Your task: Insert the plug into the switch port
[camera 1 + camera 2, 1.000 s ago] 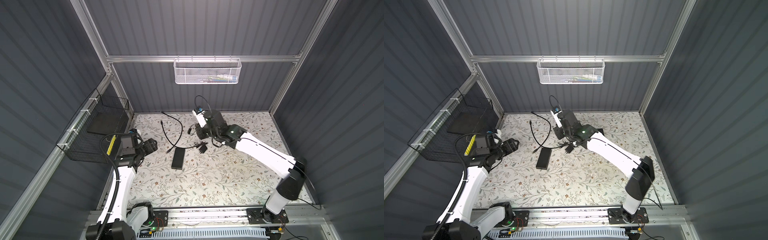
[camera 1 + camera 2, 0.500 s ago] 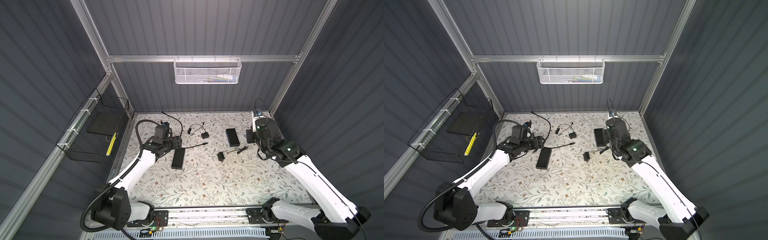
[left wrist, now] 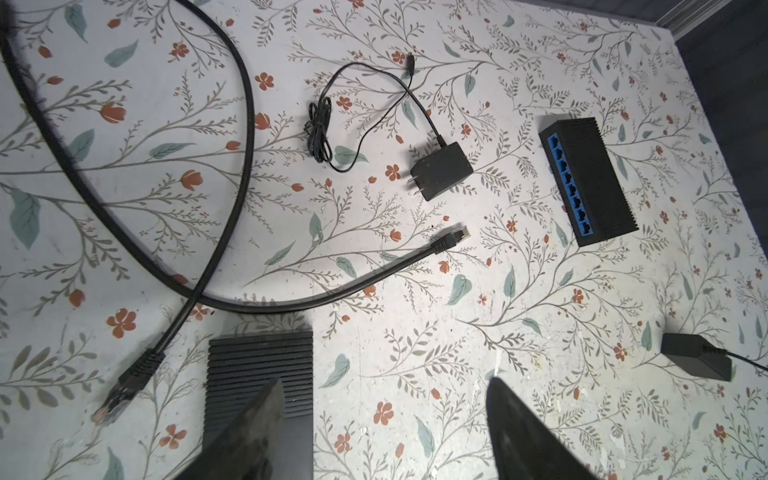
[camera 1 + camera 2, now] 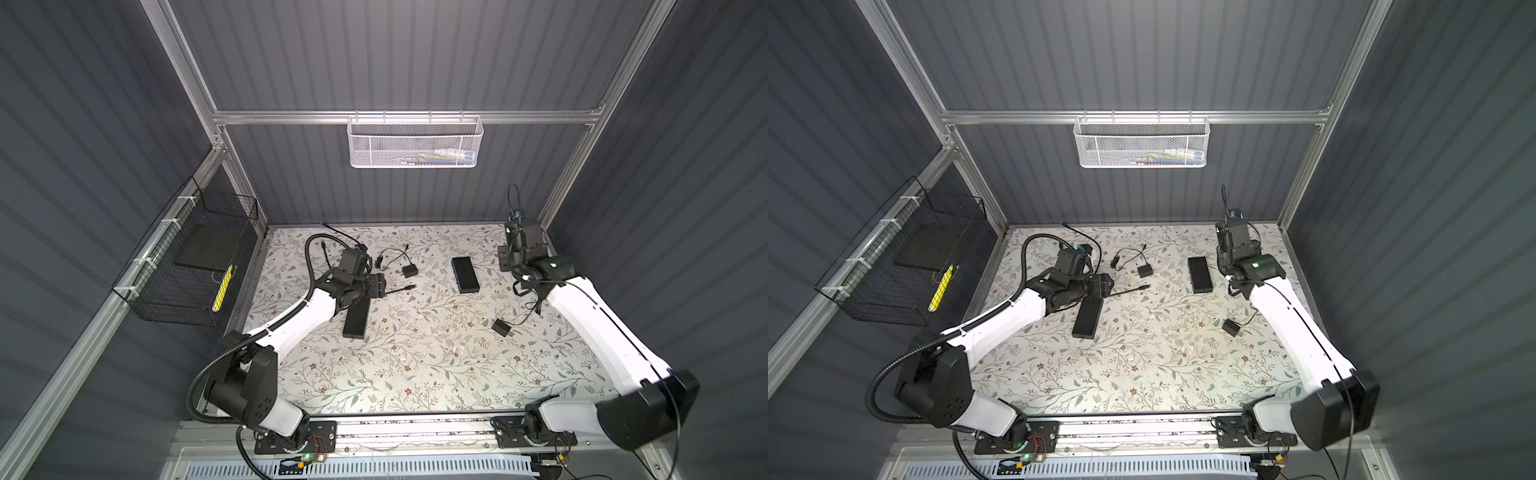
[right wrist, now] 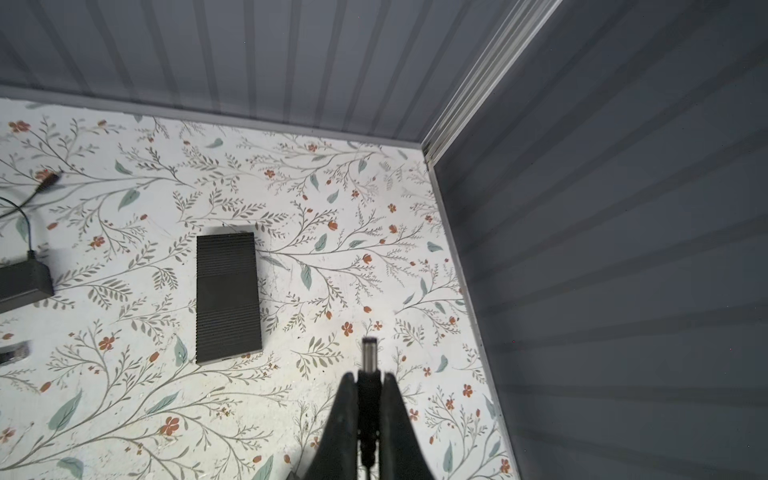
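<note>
text: none readable | switch (image 3: 598,174): no legible marking | white basket (image 4: 374,145) contents: labels blurred

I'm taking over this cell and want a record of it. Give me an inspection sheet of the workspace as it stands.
Surface: floral mat, flat, lightly scuffed.
Job's things: barrel plug held above the mat; blue-port switch lying flat, blue ports empty.
Clutter: second switch by the left gripper; adapter and second adapter loose on the mat.
Grippers: left gripper open, empty; right gripper shut on the barrel plug.
Cables: two Ethernet cables crossed on the mat, ends free; adapter cords thin.
Surroundings: white basket on the back wall; wire basket on the left wall.
</note>
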